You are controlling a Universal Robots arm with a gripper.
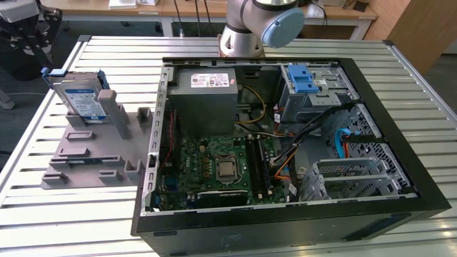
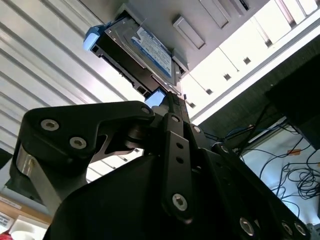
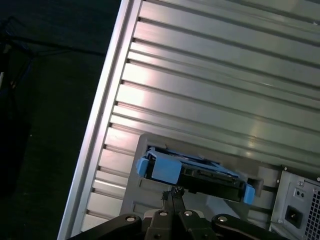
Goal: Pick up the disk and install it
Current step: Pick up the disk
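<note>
The disk [image 1: 80, 99] is a silver drive with a white-and-blue label in a bright blue carrier. It stands on edge in a grey fixture [image 1: 93, 155] at the exterior view's left, beside the open computer case. Both wrist views look down on the disk [image 2: 145, 50] [image 3: 192, 172] in its slot. My gripper [image 1: 32, 40] hangs above and beyond it, near the table's far corner at the exterior view's left, apart from it. The black fingertips [image 3: 172, 192] [image 2: 170, 102] meet with nothing between them.
The open computer case [image 1: 400, 128] lies flat mid-table, holding a grey power-supply box [image 1: 207, 88], a motherboard [image 1: 221, 166] and a drive cage with a blue latch [image 1: 303, 80]. The slatted aluminium table [image 1: 71, 214] ends close beside the fixture [image 3: 100, 125], with dark floor past the edge.
</note>
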